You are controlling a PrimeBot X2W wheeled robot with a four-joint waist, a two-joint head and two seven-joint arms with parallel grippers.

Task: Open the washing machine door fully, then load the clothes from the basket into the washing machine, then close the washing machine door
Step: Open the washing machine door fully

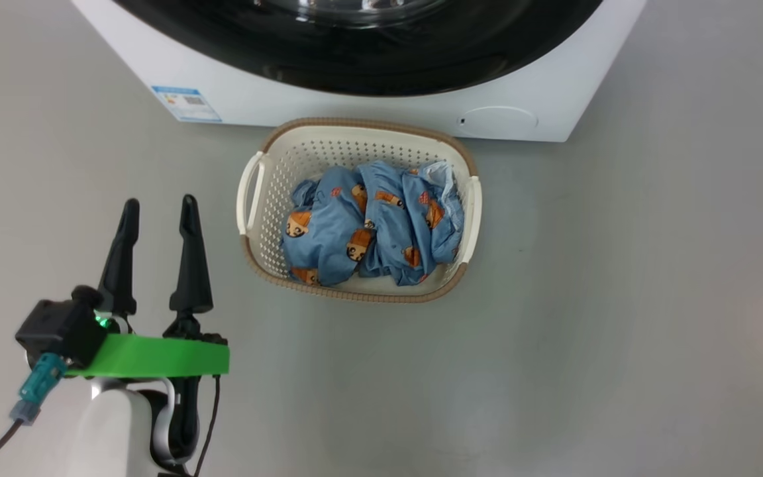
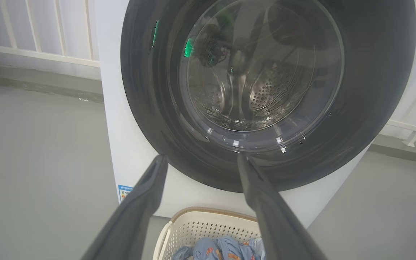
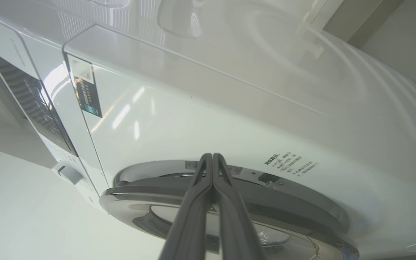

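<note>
The washing machine [image 1: 355, 109] stands at the top of the head view, with the black rim of the washing machine door [image 1: 368, 73] above its white front. Just before it on the floor sits the basket [image 1: 269, 199], holding the clothes [image 1: 368, 225] in a bunched heap. My left gripper [image 1: 159, 201] hovers open and empty left of the basket. In the left wrist view it [image 2: 201, 158] points at the door [image 2: 150, 108]. My right gripper [image 3: 211, 156] is shut on nothing; its tips lie at the gap between the door's rim [image 3: 302, 206] and the machine's front [image 3: 193, 119].
Grey floor [image 1: 620, 298] spreads to the right of and in front of the basket. A white railing [image 2: 34, 47] runs behind the machine. A blue label [image 1: 186, 104] marks the machine's lower front. The control panel [image 3: 31, 101] sits beside the door.
</note>
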